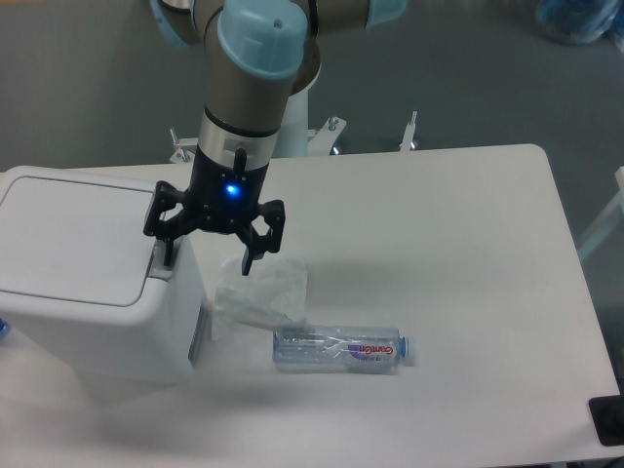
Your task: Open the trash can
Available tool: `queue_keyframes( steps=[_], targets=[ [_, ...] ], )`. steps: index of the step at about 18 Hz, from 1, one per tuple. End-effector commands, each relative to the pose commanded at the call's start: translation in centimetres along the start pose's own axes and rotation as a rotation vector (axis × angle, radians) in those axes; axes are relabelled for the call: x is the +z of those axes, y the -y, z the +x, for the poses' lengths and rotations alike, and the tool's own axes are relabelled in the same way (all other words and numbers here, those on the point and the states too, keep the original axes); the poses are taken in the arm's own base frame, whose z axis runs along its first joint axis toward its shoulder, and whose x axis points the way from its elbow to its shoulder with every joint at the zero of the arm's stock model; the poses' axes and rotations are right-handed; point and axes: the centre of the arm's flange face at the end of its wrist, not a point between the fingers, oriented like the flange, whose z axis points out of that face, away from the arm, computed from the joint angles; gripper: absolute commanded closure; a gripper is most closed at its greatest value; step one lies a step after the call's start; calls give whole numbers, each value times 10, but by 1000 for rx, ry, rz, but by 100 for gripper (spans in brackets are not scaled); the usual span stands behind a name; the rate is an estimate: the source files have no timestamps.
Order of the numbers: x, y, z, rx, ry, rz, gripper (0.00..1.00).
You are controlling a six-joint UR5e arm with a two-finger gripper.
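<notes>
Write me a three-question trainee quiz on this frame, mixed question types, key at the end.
1. True or false: the trash can lid is closed.
2. Which gripper finger is over the grey button tab? A) the one toward the can B) the one toward the bottle C) neither
3. What lies between the crumpled white tissue and the table's near edge?

Key: 1 true; 2 A; 3 a clear plastic bottle on its side.
</notes>
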Motion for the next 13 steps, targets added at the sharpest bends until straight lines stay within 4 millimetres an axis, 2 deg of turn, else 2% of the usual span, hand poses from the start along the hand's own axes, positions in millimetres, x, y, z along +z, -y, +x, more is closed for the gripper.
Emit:
queue_keyframes(
  steps=[6,13],
  targets=[
    [-2,0,1,0,1,3,0],
    [-22,13,3,22,11,46,0]
  ],
)
